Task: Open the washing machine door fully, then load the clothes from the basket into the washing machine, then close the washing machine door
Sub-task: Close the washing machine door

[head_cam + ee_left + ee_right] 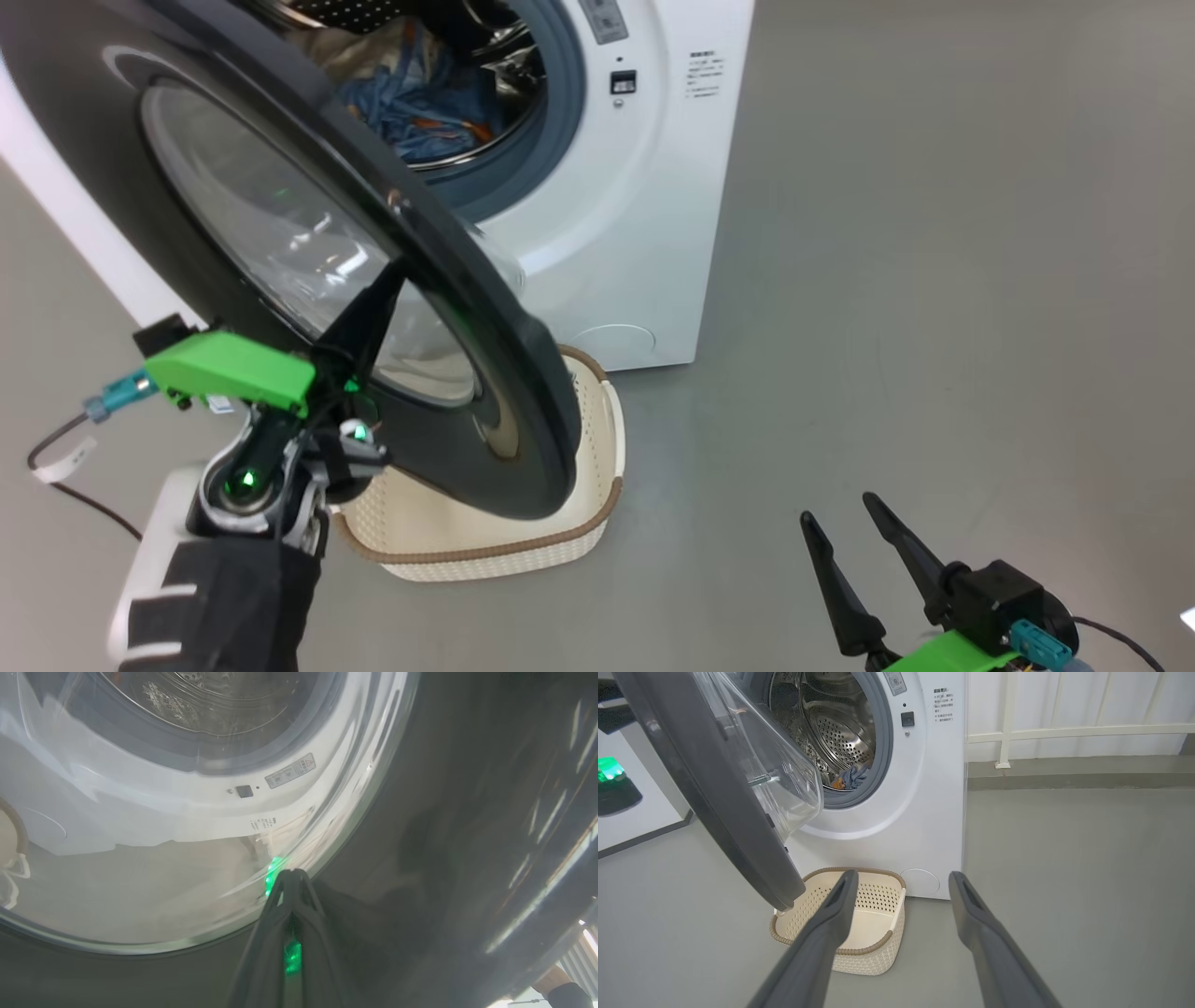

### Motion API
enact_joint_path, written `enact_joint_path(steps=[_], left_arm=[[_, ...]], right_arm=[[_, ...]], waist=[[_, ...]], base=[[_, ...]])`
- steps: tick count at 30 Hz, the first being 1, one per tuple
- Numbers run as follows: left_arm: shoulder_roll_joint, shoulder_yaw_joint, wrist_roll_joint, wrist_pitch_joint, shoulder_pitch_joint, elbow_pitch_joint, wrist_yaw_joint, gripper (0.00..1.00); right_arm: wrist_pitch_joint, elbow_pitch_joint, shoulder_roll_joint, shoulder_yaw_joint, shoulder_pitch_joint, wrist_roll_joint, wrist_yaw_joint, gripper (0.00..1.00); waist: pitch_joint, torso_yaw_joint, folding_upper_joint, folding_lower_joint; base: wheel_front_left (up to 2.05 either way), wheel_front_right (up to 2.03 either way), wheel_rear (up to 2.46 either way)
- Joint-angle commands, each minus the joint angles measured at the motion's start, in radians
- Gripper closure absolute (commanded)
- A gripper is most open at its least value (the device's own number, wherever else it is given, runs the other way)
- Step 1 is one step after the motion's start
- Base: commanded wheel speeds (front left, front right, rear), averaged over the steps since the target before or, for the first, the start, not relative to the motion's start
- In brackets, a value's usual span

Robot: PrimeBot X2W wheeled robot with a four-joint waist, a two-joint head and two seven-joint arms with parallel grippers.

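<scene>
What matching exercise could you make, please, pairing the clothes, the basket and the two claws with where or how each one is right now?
Things:
1. clothes
2. basket
3. left claw
4. right claw

Place or state:
A. open, holding nothing, off to the side above the floor
B. inside the drum
C. shut, tips at the glass of the half-open door
D. on the floor in front of the washing machine, looking empty

Pairs: 1-B, 2-D, 3-C, 4-A
</scene>
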Motion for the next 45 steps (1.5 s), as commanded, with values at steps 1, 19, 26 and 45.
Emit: enact_joint_path(steps=[1,19,26,45], left_arm=[[0.012,0.007,-0.009,-0.01,-0.075,-0.018,-0.011,1.0],[0.012,-0.057,0.0,-0.111,-0.225,0.065,-0.011,1.0],[0.013,-0.059,0.039,-0.15,-0.295,0.136,-0.011,1.0],[0.021,-0.045,0.046,-0.173,-0.328,0.196,-0.011,1.0]], right_arm=[[-0.005,-0.019,-0.003,0.031,-0.044,0.015,0.006,0.0],[-0.005,-0.016,0.005,0.057,-0.078,0.014,0.006,0.0],[-0.005,-0.014,0.005,0.069,-0.091,0.009,0.006,0.0],[-0.005,-0.008,0.007,0.07,-0.105,0.005,0.006,0.0]], waist=[[0.003,-0.013,0.0,0.0],[0.056,-0.092,0.0,0.0],[0.08,-0.103,0.0,0.0],[0.077,-0.075,0.0,0.0]], base=[[0.0,0.0,0.0],[0.0,0.0,0.0],[0.0,0.0,0.0],[0.0,0.0,0.0]])
